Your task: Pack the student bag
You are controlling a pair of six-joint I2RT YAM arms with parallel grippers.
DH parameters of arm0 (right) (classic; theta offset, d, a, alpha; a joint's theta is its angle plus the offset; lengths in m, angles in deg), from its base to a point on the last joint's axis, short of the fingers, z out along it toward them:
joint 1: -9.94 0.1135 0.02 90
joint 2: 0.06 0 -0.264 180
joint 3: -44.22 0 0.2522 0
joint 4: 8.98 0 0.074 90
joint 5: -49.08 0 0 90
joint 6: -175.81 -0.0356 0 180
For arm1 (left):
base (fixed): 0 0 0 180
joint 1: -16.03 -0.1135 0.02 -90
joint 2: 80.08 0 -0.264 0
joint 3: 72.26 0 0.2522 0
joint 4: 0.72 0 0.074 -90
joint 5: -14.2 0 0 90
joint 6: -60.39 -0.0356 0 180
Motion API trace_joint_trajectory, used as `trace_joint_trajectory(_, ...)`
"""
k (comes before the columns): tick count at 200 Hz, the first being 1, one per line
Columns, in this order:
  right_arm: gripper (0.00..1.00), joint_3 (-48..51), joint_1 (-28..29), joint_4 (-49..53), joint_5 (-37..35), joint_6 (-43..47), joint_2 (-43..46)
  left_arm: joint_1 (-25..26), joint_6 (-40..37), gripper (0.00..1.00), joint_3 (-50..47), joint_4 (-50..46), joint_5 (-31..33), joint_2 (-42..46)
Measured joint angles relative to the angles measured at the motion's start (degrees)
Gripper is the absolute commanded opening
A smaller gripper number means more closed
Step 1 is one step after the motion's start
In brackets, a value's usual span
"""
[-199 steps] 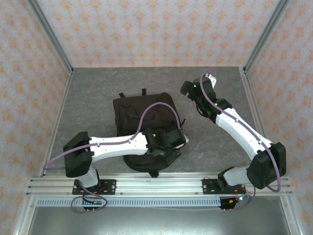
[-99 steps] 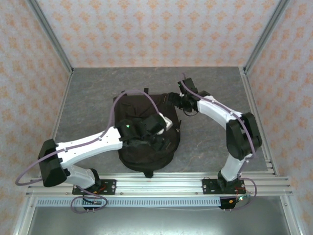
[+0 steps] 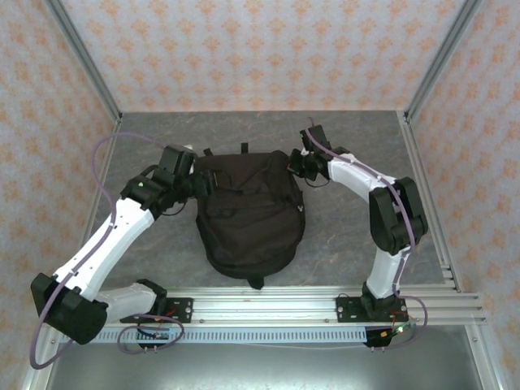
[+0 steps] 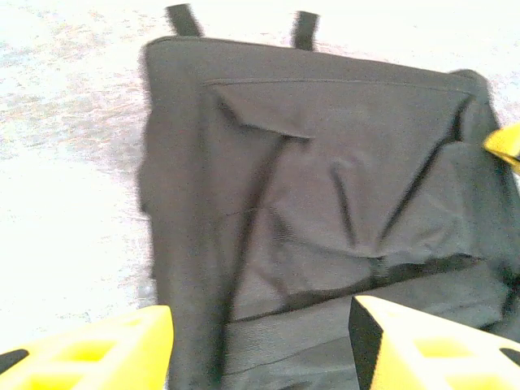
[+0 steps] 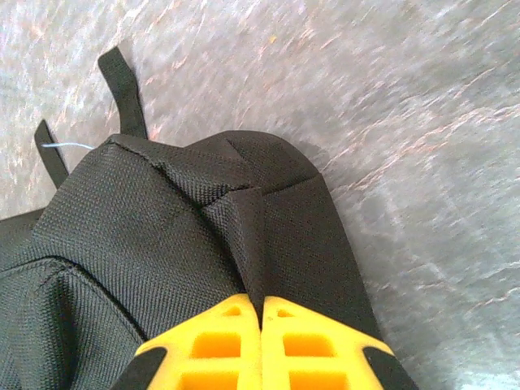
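Observation:
The student bag (image 3: 248, 215) is a large black fabric backpack lying flat in the middle of the grey table, with two short strap ends (image 3: 240, 150) at its far edge. My right gripper (image 3: 294, 166) is at the bag's far right corner. In the right wrist view its yellow fingers (image 5: 262, 313) are shut on a raised fold of the bag's fabric (image 5: 162, 236). My left gripper (image 3: 195, 185) is at the bag's far left corner. It is open (image 4: 260, 349), with the bag's front panel (image 4: 325, 179) lying below the wide gap between its fingers.
Bare grey table (image 3: 146, 138) lies to the left, right and behind the bag. Patterned walls with metal posts (image 3: 81, 57) enclose the table on three sides. An aluminium rail (image 3: 260, 307) carrying both arm bases runs along the near edge.
My left arm has swung from over the bag's middle out to its far left corner, with its jaws now apart. My right gripper has come to the bag's far right corner and shut on the fabric.

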Motion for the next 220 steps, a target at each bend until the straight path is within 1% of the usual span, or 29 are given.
trace_joint_trajectory(40, 0.00, 2.8, -4.2, -3.7, -0.3, -2.1, 0.3, -4.3, 2.8, 0.61, -0.1, 1.8, -0.9, -4.1)
trace_joint_trajectory(43, 0.03, 3.1, -4.4, -4.0, -0.2, -2.4, 0.4, -4.5, 3.0, 0.61, -0.1, 2.1, -0.9, -4.5)
trace_joint_trajectory(49, 0.13, 3.6, -4.9, -4.5, 0.0, -2.9, 0.5, -4.9, 3.5, 0.60, -0.1, 2.5, -1.0, -5.3)
trace_joint_trajectory(53, 0.25, 3.8, -5.1, -4.8, 0.0, -3.0, 0.6, -5.2, 3.6, 0.61, -0.2, 2.8, -1.2, -5.9)
trace_joint_trajectory(56, 0.35, 3.9, -5.3, -4.9, 0.1, -3.4, 0.6, -5.3, 3.8, 0.61, -0.2, 3.1, -1.3, -6.3)
trace_joint_trajectory(61, 0.57, 4.1, -5.5, -5.4, 0.0, -3.4, 0.7, -5.6, 4.0, 0.61, -0.2, 3.5, -1.6, -6.9)
trace_joint_trajectory(62, 0.60, 4.2, -5.6, -5.4, 0.0, -3.6, 0.7, -5.7, 4.0, 0.61, -0.2, 3.5, -1.6, -7.0)
trace_joint_trajectory(64, 0.68, 4.3, -5.6, -5.7, -0.1, -3.9, 0.8, -5.8, 4.0, 0.61, -0.2, 3.8, -1.8, -7.2)
trace_joint_trajectory(69, 0.84, 4.7, -5.9, -6.1, -0.1, -4.0, 1.1, -6.1, 4.0, 0.62, -0.2, 4.3, -2.0, -7.7)
trace_joint_trajectory(70, 0.86, 4.8, -5.9, -6.3, -0.1, -4.1, 1.2, -6.1, 4.0, 0.64, -0.2, 4.3, -2.0, -7.7)
trace_joint_trajectory(71, 0.89, 5.0, -5.9, -6.4, -0.3, -4.0, 1.3, -6.2, 4.0, 0.68, -0.2, 4.4, -2.1, -7.8)
trace_joint_trajectory(72, 0.91, 5.1, -5.9, -6.5, -0.4, -4.0, 1.4, -6.2, 4.0, 0.77, -0.2, 4.5, -2.2, -7.8)
trace_joint_trajectory(73, 0.94, 5.4, -5.9, -6.7, -0.4, -4.1, 1.5, -6.2, 4.0, 0.88, -0.2, 4.6, -2.2, -7.9)
trace_joint_trajectory(74, 0.97, 5.5, -5.9, -6.8, -0.5, -4.1, 1.6, -6.2, 4.0, 0.94, -0.2, 4.6, -2.2, -7.9)
trace_joint_trajectory(76, 1.00, 5.9, -6.1, -6.9, -0.6, -4.1, 1.9, -6.2, 3.9, 0.99, -0.2, 4.8, -2.3, -8.0)
trace_joint_trajectory(79, 0.99, 6.5, -6.1, -7.2, -1.0, -4.1, 2.3, -6.3, 3.7, 1.00, -0.3, 5.2, -2.3, -8.0)
trace_joint_trajectory(96, 0.99, 9.6, -6.2, -6.8, -3.5, -3.8, 6.1, -6.6, 3.5, 1.00, -0.3, 7.8, -2.7, -7.2)
trace_joint_trajectory(109, 0.99, 10.0, -5.8, -5.0, -6.5, -2.1, 10.0, -6.6, 3.1, 1.00, -0.3, 9.4, -2.3, -5.6)
trace_joint_trajectory(121, 0.99, 9.4, -4.5, -3.5, -10.8, 0.5, 14.4, -6.5, 2.4, 1.00, -0.2, 10.9, -0.6, -3.1)
trace_joint_trajectory(129, 0.99, 8.7, -3.4, -2.7, -13.4, 2.2, 17.4, -6.5, 2.0, 1.00, -0.2, 11.8, 1.9, -1.2)
trace_joint_trajectory(150, 0.99, 7.7, -0.9, -2.4, -17.8, 6.4, 25.6, -6.6, 1.2, 1.00, -0.9, 16.0, 12.4, 4.3)
trace_joint_trajectory(171, 0.99, 8.1, -0.6, -3.3, -24.8, 9.9, 32.6, -6.6, -5.3, 1.00, -6.3, 26.1, 21.7, 7.7)
trace_joint_trajectory(183, 0.99, 11.3, -1.3, -7.6, -28.5, 14.0, 36.1, -6.9, -9.1, 1.00, -9.4, 30.1, 26.4, 6.9)
trace_joint_trajectory(196, 0.99, 17.2, -1.9, -14.0, -30.0, 20.6, 38.9, -7.9, -11.4, 1.00, -11.9, 32.9, 30.7, 3.8)
trace_joint_trajectory(211, 0.99, 26.4, -2.2, -21.5, -31.0, 27.2, 40.9, -10.9, -13.7, 1.00, -16.5, 37.2, 30.6, -0.6)
trace_joint_trajectory(220, 0.99, 32.6, -2.6, -26.4, -31.2, 30.4, 41.3, -13.7, -15.4, 1.00, -21.2, 41.0, 28.7, -2.4)
